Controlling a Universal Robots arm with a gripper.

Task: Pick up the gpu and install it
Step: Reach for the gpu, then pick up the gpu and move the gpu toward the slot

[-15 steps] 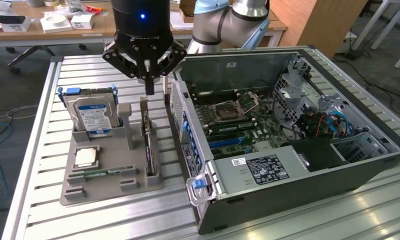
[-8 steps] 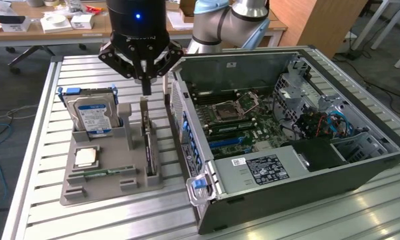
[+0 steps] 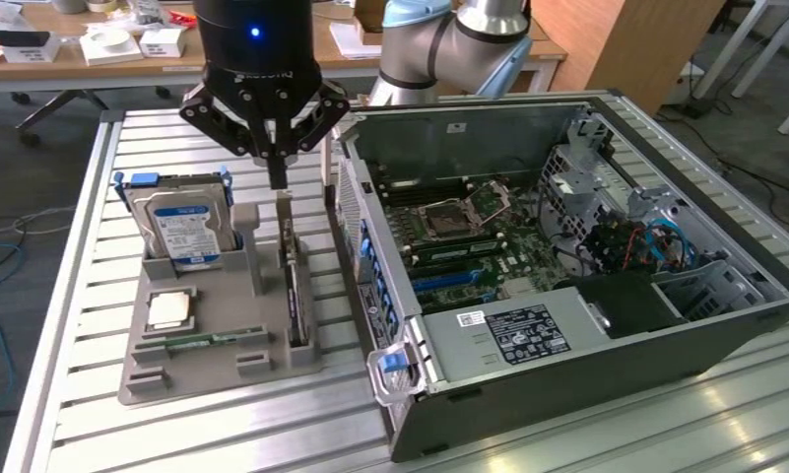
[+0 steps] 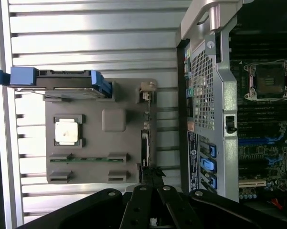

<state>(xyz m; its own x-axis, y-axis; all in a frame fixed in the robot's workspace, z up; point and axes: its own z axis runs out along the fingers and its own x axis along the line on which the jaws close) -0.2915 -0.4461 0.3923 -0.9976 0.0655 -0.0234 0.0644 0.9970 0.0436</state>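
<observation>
We have the jaws pinched shut; the gpu (image 3: 295,296) stands edge-on just below them, long axis alongside the computer case (image 3: 565,394).

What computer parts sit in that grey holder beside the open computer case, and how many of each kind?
Hard drive: 1
Processor chip: 1
Green RAM stick: 1
gpu, standing on edge: 1
Total: 4
</observation>
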